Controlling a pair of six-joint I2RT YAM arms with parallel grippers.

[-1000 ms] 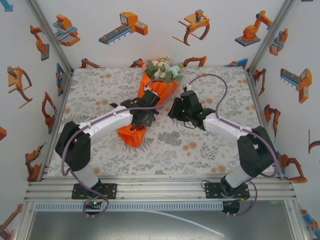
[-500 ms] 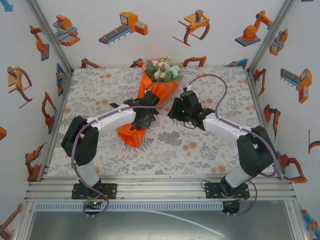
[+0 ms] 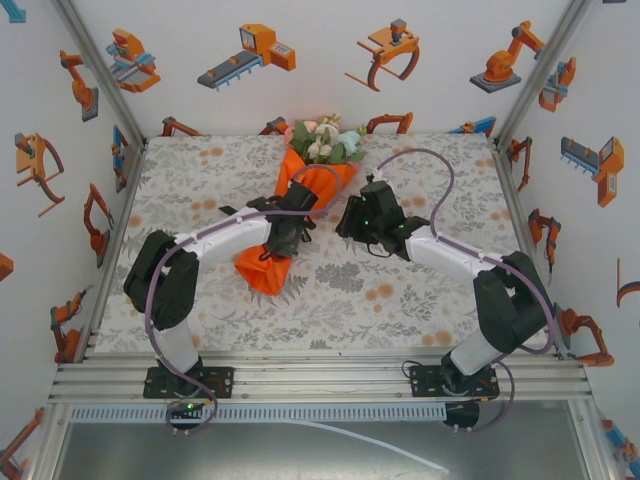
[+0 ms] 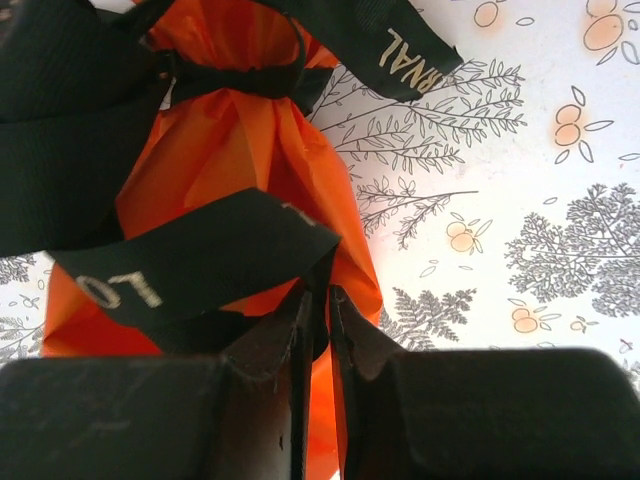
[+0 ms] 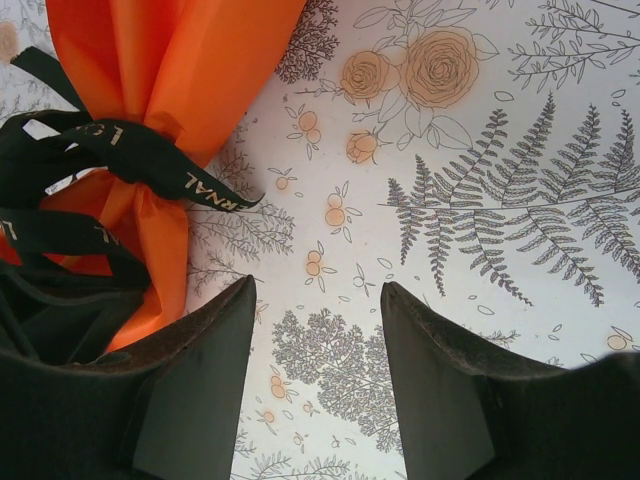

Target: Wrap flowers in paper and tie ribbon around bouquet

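The bouquet lies slantwise mid-table, with the flowers (image 3: 325,140) at the far end and the orange paper (image 3: 262,272) tapering toward me. A black ribbon (image 4: 235,80) with pale lettering is cinched round the paper (image 4: 250,150). One loose ribbon tail (image 4: 200,265) runs down between the fingertips of my left gripper (image 4: 322,292), whose jaws are pressed nearly together on it. In the top view that left gripper (image 3: 285,235) sits over the cone's middle. My right gripper (image 5: 318,290) is open over bare cover just right of the paper (image 5: 180,60) and ribbon (image 5: 150,155), holding nothing; from above it (image 3: 352,215) hovers beside the bouquet.
A grey floral table cover (image 3: 420,290) spreads over the whole work surface. White walls with robot pictures enclose it on three sides, with metal posts (image 3: 100,70) at the corners. Purple-grey cables (image 3: 435,160) loop above the right arm.
My left gripper's jaws have closed onto the ribbon tail, and the left arm's elbow has drawn in toward the middle. The right arm and the bouquet have stayed put.
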